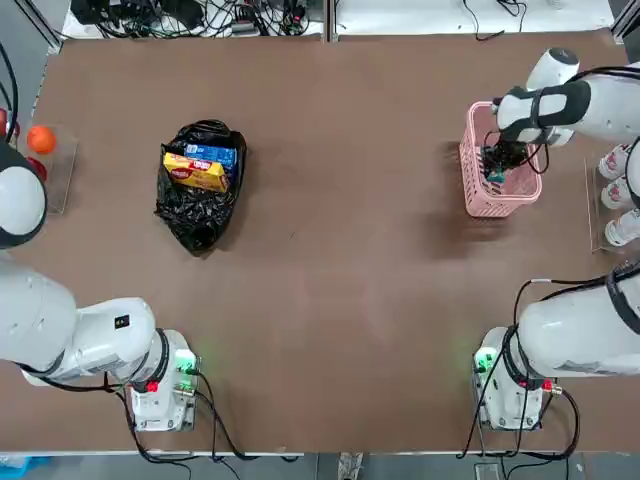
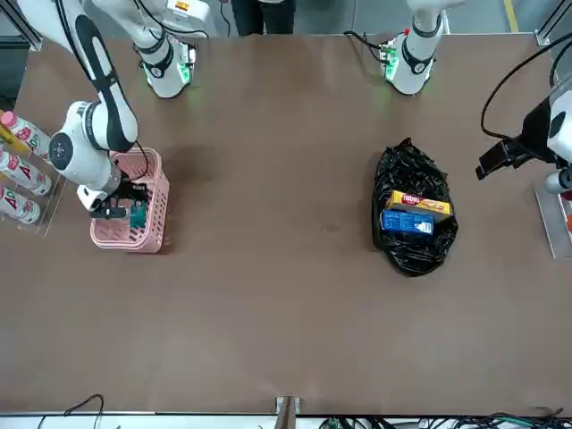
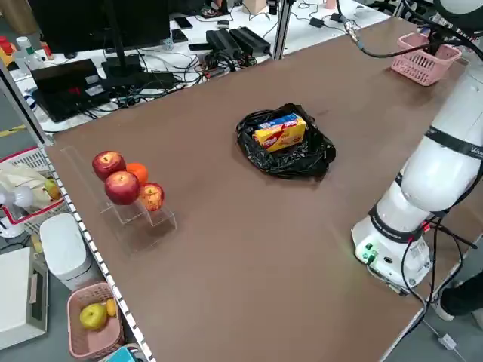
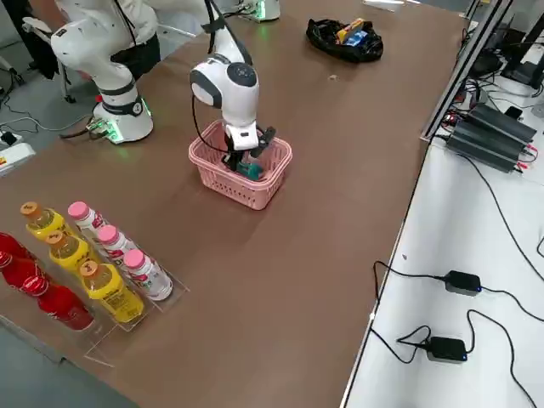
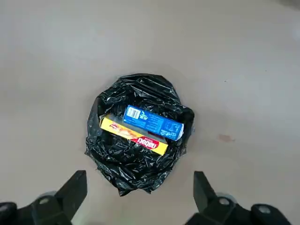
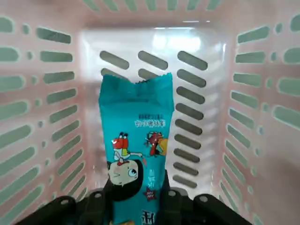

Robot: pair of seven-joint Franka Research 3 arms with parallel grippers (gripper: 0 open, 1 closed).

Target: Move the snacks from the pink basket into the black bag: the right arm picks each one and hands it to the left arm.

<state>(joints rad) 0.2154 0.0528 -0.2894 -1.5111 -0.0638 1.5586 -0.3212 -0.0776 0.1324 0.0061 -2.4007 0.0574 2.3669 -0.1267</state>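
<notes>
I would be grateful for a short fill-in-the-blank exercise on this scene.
The right arm's fingers grip a ____ packet.
That packet is inside the ____ basket.
The blue pack and the yellow pack lie in the black ____.
The left arm's open fingers hold ____.

Missing words: teal; pink; bag; nothing.

White bottles with pink caps [image 4: 125, 256] lean in a clear rack [image 4: 109, 340], yellow and red bottles [image 4: 71, 255] lined up beside them! Across the table, red apples [image 3: 122, 188] crowd around an orange [image 3: 137, 173].
</notes>
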